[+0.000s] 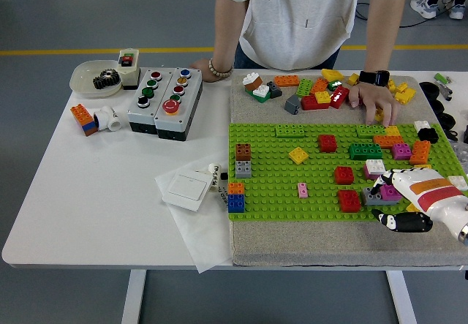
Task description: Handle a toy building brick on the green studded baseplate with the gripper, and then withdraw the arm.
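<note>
Head view, item one: right hand [401,205], entering from the lower right, low over the near right corner of the green baseplate [278,178]; whether its dark fingers [409,223] grip anything cannot be told. Item two: pink brick [390,191] and grey brick [372,197], seated just beside the fingertips. Handling advice: lift clear vertically before retreating rightward, avoiding neighbouring bricks. Person's hand [373,102] rests on the far loose pile.
</note>
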`<state>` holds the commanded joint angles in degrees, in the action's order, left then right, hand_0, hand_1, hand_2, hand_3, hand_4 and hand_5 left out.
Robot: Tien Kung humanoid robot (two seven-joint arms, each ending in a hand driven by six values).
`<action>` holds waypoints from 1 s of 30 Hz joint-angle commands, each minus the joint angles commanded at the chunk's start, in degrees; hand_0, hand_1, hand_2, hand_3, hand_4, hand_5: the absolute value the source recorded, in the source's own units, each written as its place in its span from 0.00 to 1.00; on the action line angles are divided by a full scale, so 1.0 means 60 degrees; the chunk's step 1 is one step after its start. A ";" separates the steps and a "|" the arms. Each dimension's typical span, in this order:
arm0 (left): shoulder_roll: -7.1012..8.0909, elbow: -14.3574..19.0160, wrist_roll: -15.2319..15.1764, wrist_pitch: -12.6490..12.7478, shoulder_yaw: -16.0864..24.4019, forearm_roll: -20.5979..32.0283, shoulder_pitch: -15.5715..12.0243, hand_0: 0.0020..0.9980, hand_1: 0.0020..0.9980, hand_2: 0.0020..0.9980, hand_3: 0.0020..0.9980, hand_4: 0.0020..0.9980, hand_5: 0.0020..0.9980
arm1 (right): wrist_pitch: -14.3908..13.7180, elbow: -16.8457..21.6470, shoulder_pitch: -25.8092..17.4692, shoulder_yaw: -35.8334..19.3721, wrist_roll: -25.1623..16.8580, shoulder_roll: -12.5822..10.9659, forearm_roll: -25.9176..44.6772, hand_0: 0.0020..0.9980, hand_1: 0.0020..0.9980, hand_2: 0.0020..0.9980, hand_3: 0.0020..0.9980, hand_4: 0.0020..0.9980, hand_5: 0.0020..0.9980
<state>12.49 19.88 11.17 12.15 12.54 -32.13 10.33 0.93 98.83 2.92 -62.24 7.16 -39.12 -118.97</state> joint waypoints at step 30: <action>0.0035 0.0009 -0.0070 0.0028 -0.0106 0.0199 0.0065 0.73 0.75 0.77 0.60 0.62 0.65 | 0.0111 -0.0456 0.0269 0.0246 0.0008 0.0087 0.0255 0.70 0.69 0.73 0.58 0.70 0.31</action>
<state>12.70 19.94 10.75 12.32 11.90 -30.93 10.73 1.60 96.09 4.53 -60.76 7.20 -38.60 -117.44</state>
